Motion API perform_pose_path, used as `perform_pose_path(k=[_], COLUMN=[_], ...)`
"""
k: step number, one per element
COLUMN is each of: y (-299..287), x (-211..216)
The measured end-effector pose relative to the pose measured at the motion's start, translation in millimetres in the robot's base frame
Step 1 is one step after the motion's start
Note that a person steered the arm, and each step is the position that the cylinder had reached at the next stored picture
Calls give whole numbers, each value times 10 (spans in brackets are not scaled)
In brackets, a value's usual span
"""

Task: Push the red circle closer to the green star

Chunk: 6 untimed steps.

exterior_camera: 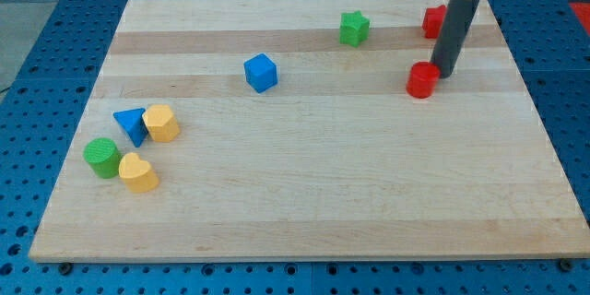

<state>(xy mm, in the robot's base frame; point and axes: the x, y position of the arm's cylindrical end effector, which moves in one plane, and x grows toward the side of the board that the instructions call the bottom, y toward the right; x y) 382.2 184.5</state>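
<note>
Red circle (422,80) still sitting well apart from the green star (353,28)

My tip (442,75), a bare rod with no gripper and holding nothing, is touching the circle's right side; the whole push leftward and upward is remaining.

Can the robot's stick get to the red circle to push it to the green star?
Probably yes. My tip already sits right beside the red circle, on its right, and nothing lies between. The green star is up and to the left, over bare wood.
</note>
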Motion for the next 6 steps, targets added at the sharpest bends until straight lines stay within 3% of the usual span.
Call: perform_pose_path(k=[1, 2, 3, 4, 6], y=[82, -678, -652, -94, -1111], x=[287, 291, 103, 165, -382])
